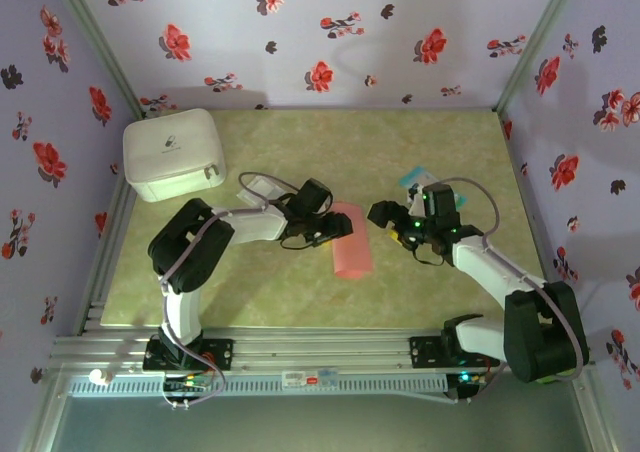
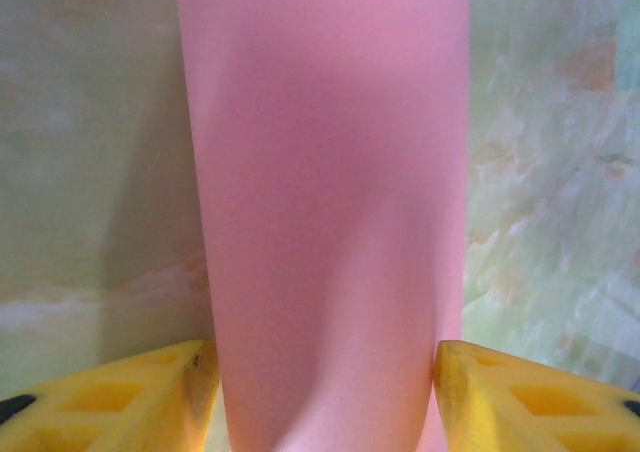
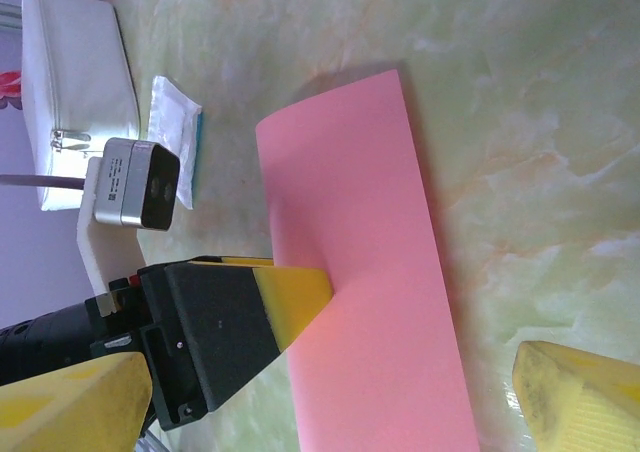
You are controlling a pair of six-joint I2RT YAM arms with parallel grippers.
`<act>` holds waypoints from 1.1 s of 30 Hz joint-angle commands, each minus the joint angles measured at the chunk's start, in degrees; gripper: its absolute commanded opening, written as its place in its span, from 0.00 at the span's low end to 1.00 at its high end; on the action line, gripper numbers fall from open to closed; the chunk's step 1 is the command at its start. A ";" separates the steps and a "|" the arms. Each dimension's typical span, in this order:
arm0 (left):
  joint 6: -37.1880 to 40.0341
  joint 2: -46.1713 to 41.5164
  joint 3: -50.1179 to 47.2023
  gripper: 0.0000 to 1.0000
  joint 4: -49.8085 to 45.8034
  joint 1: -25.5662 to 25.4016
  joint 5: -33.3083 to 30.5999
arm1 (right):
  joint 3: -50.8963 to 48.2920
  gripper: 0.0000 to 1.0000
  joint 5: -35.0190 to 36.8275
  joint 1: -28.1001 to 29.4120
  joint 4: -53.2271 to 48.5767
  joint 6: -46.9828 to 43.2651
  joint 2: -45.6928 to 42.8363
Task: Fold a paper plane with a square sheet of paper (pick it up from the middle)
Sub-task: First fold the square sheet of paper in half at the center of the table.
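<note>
**Left gripper astride the pink strip, right gripper open beside it**

The pink sheet of paper (image 1: 351,244) lies mid-table on the green marbled table (image 1: 250,292). It is a narrow strip, with its long side running away from the arm bases. The left gripper (image 1: 334,229) is at the strip's far end, on its left side, touching it. The right gripper (image 1: 380,213) is just right of that same end and apart from the paper. Its jaws are spread wide with nothing held.

In the left wrist close-up the strip runs straight up between the two yellow fingertips (image 2: 140,397). It fills the gap, and its edges meet both fingers. The jaws stand apart, and I cannot tell whether they squeeze the paper or just straddle it. The paper is shaded down the middle.

The right wrist view gives the side angle. One yellow finger of the left gripper rests on the strip's long edge, and a shadow runs along the strip's far end. Behind the left wrist, the white box (image 3: 75,82) and a small pale packet (image 3: 175,127) sit side by side.

The top view gives the layout. The white box is in the far-left corner, and a teal-and-white packet (image 1: 420,180) lies just behind the right gripper.
</note>
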 commanded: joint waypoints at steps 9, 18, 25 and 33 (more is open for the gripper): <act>4.67 -1.97 2.17 0.59 -9.93 -0.29 -7.27 | 1.07 0.94 1.43 0.84 1.31 0.29 1.28; 9.63 -0.39 5.64 0.58 -16.94 -0.28 -8.39 | 0.71 0.95 1.61 1.37 2.24 0.60 1.80; 11.74 1.97 7.90 0.58 -19.04 -0.60 -8.40 | 0.98 0.95 2.05 1.36 1.54 0.29 1.61; 14.84 4.10 10.04 0.60 -20.55 -1.08 -8.49 | 0.75 0.95 2.22 1.43 1.53 0.20 1.96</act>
